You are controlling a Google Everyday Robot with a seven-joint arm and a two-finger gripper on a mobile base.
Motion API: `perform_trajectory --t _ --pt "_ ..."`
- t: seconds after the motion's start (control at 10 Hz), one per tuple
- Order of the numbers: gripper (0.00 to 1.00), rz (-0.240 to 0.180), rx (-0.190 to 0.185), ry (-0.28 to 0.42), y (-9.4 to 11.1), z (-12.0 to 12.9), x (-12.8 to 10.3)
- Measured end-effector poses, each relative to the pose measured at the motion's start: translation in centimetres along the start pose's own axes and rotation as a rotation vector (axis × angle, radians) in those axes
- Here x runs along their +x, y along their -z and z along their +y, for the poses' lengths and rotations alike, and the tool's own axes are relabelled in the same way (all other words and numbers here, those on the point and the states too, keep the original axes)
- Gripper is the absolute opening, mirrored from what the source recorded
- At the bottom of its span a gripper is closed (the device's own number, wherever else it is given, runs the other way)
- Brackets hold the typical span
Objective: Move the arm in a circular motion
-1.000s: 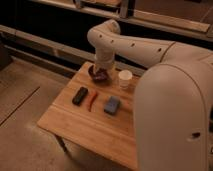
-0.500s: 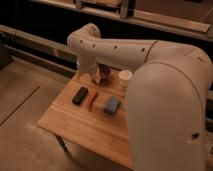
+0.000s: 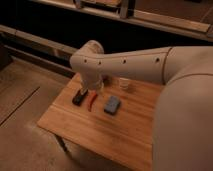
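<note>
The cream-white arm reaches from the right across the picture, with small dark holes along its thick tube. Its rounded elbow sits above the far left part of the wooden table. The short end segment drops down from the elbow over the table's left part. The gripper hangs there, well above the red item and the black item.
On the table lie a black block, a thin red item, a blue block and a white cup. A dark railing and wall run behind the table. Bare floor lies to the left.
The arm has swung left and toward the camera; the elbow now hangs over the table's left part and the forearm covers more of the right side.
</note>
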Motion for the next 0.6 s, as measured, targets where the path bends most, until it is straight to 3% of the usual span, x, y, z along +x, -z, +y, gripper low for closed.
perform_trajectory --t 0.2,0.4,0.6 --pt "0.65 -0.01 0.008 -0.127 0.6 -4.2 -2.5" --pt "0.65 -0.03 0.018 -0.253 1.9 -8.2 -7.3" --pt "0.65 -0.039 0.017 -0.271 2.6 -7.9 -10.1"
